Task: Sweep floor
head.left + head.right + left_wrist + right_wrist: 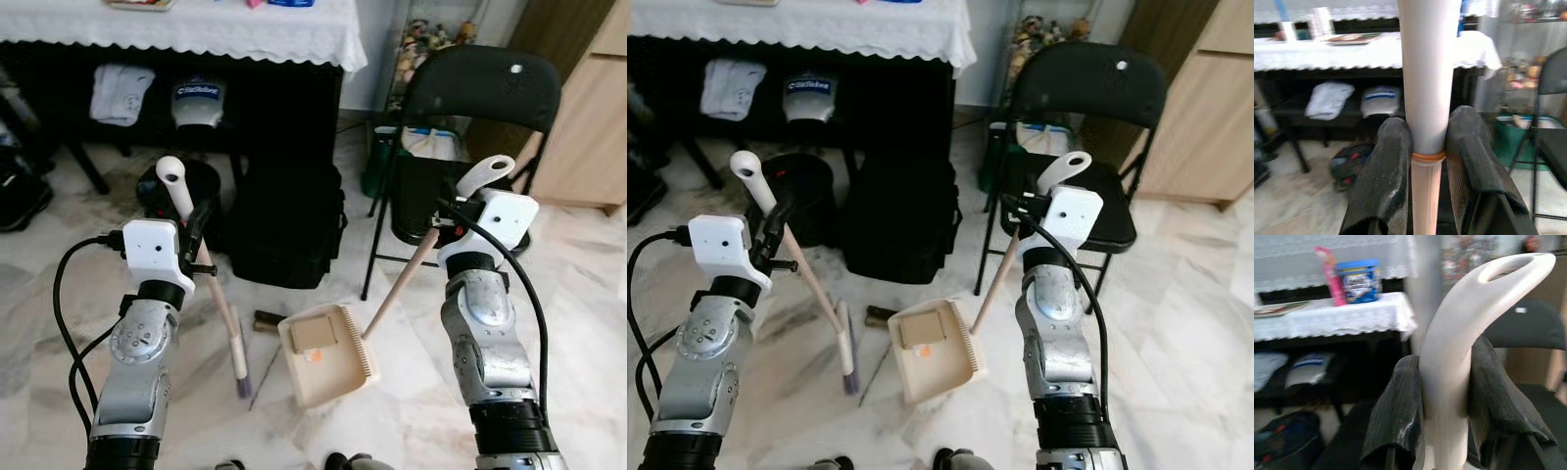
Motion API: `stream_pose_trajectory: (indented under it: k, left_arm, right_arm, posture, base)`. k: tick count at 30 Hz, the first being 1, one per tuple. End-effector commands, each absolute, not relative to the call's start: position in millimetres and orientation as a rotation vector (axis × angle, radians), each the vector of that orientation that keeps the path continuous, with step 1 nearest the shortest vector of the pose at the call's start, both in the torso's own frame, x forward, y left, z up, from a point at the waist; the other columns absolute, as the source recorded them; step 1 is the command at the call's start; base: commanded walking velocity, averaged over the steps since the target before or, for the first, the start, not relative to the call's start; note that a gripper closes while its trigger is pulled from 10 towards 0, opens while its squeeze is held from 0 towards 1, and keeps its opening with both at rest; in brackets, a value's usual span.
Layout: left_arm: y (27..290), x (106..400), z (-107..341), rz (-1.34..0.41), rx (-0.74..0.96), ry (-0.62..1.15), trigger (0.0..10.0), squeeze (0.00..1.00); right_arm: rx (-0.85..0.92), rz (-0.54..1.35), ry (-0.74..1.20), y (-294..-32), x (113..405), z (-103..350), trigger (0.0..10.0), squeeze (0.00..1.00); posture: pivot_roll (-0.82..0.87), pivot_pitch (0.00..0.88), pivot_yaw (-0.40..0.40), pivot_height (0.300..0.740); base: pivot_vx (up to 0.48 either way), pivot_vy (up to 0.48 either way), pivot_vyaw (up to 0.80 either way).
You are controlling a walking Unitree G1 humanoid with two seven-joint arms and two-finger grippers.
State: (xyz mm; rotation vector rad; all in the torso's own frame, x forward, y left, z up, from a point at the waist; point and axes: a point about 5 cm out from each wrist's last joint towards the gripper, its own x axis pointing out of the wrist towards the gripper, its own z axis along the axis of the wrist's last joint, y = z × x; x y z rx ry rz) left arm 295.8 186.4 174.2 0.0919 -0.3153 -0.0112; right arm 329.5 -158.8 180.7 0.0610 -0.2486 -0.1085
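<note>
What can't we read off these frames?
- Broom bristles: small and thin in the eye views, contact with floor unclear.
- Scrap in the dustpan: too small to identify.
- Items on the table: cut off by the top edge.
- Right wrist view background: blurred.

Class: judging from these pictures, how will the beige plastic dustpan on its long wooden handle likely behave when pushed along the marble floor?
The beige plastic dustpan looks thin-walled, so probably light and easily skidding on the glossy marble floor. Its long wooden handle, held high by the right end effector, probably gives leverage but may let the pan twist or lift. The small brown piece inside might slide out.
</note>
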Motion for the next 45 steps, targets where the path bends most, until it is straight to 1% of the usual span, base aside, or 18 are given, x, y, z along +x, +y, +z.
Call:
stream_pose_trajectory:
  k: [1, 11, 25, 38, 45]
  left_arm:
    - [187.8, 292.0, 184.9, -0.002, 0.129, -0.366, 10.0, 0.00]
    - [186.7, 291.1, 183.2, -0.007, 0.131, -0.356, 10.0, 0.00]
    - [185.3, 287.7, 177.3, 0.004, 0.130, -0.343, 10.0, 0.00]
    - [187.7, 289.4, 173.6, 0.032, 0.088, -0.319, 10.0, 0.00]
    - [188.7, 290.0, 172.5, 0.042, 0.086, -0.310, 10.0, 0.00]
  right_arm:
    - [0.079, -0.080, -0.305, -152.2, 329.8, 192.9, 10.0, 0.00]
    - [0.077, -0.054, -0.309, -149.6, 330.0, 194.4, 10.0, 0.00]
    - [0.075, -0.025, -0.298, -147.6, 328.1, 191.0, 10.0, 0.00]
    - [0.081, -0.014, -0.304, -145.5, 328.7, 192.4, 10.0, 0.00]
    - [0.082, -0.014, -0.301, -146.9, 330.2, 192.6, 10.0, 0.00]
  posture:
    - [-0.05, 0.163, -0.017, 0.740]
    - [-0.06, 0.152, -0.015, 0.740]
    - [-0.05, 0.108, -0.020, 0.740]
    - [-0.06, 0.082, -0.019, 0.740]
    - [-0.06, 0.100, -0.023, 0.740]
  base:
    - [0.000, 0.000, 0.80]
    - [0.000, 0.000, 0.80]
    - [0.000, 0.000, 0.80]
    - [0.000, 0.000, 0.80]
    - [0.000, 0.459, 0.80]
